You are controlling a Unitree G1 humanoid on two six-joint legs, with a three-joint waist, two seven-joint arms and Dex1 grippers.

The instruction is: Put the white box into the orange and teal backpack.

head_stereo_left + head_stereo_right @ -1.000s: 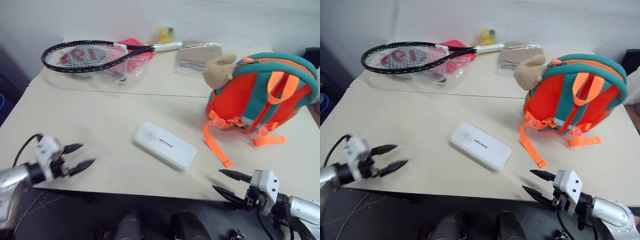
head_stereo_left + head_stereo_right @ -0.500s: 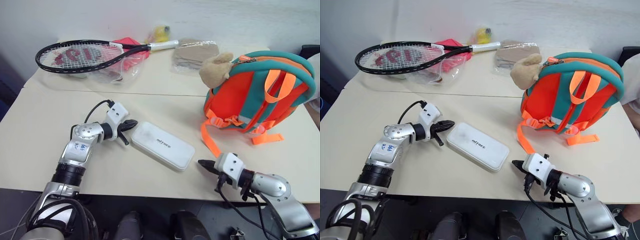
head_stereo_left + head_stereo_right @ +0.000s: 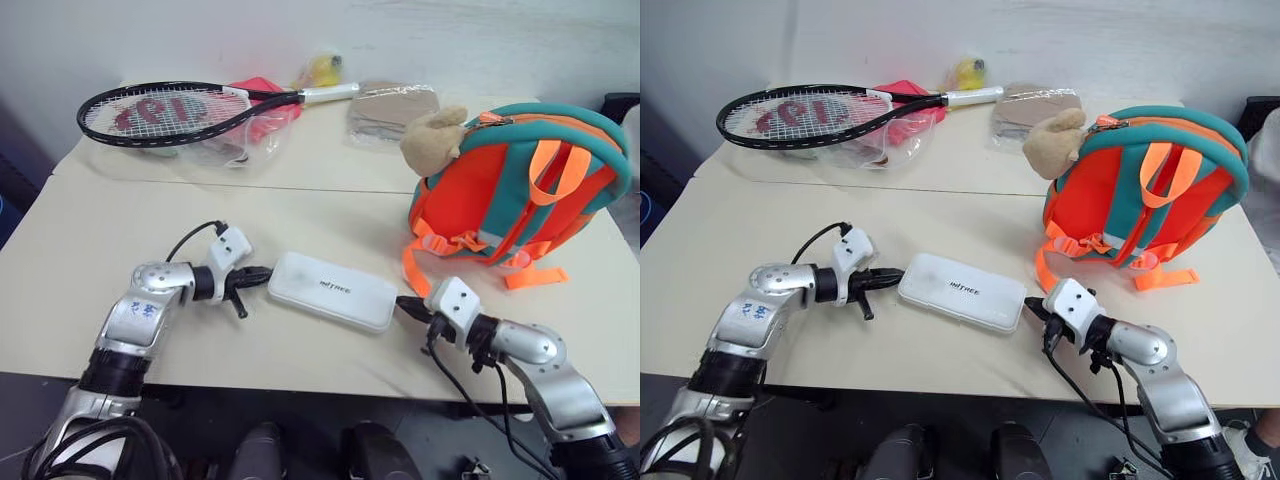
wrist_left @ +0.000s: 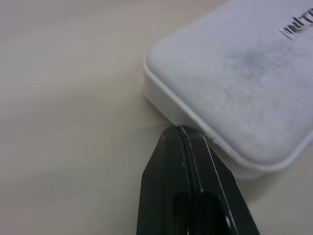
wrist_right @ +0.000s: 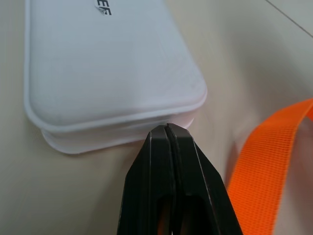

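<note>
White box [image 3: 332, 291] lies flat at the table's [image 3: 60, 240] centre in the head view, nudged at its ends by the left gripper [image 3: 262, 272] at its 9 o'clock and the right gripper [image 3: 406, 302] at its 3 o'clock; the orange and teal backpack [image 3: 520, 190] stands at its 2 o'clock. Left wrist view: fingers pressed together, tip at the box's end. Right wrist view: the same, beside an orange strap [image 5: 266, 161]; this looks like a two-ended nudge, and the next move calls for opening the left gripper.

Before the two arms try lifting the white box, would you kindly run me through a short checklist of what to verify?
1. Left end effector shut, tip at one end of the white box: ok.
2. Right end effector shut, tip at the opposite end: ok.
3. Box flat on the table: ok.
4. Firm contact at both ends: cannot tell.
5. Orange and teal backpack opening unzipped: cannot tell.
6. Its orange strap clear of the right tip: ok.
</note>
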